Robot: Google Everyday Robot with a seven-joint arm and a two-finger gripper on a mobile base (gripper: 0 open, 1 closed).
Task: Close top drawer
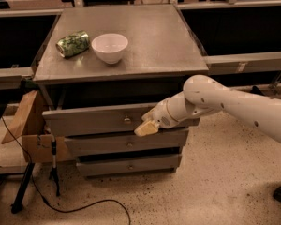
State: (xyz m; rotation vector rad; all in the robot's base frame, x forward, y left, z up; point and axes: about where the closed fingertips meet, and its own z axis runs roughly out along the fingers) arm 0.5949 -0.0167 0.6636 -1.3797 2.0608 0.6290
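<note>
top drawer (84,121): uppermost in the cabinet (154,41), pulled partway out, its front panel standing forward of the two drawers below. gripper (147,128): at the cabinet front, on the panel's lower edge just right of the knob (127,120); spread or pressed together, can't make out. on the cabinet top, left: green can (72,43) lying on its side, white bowl (110,47) just beside it. cardboard box (30,130) at the cabinet's left side.

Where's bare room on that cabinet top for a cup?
The cabinet top is bare right of the bowl, to its right edge. Left is crowded: can beside bowl. The gripper is at the top drawer front.
</note>
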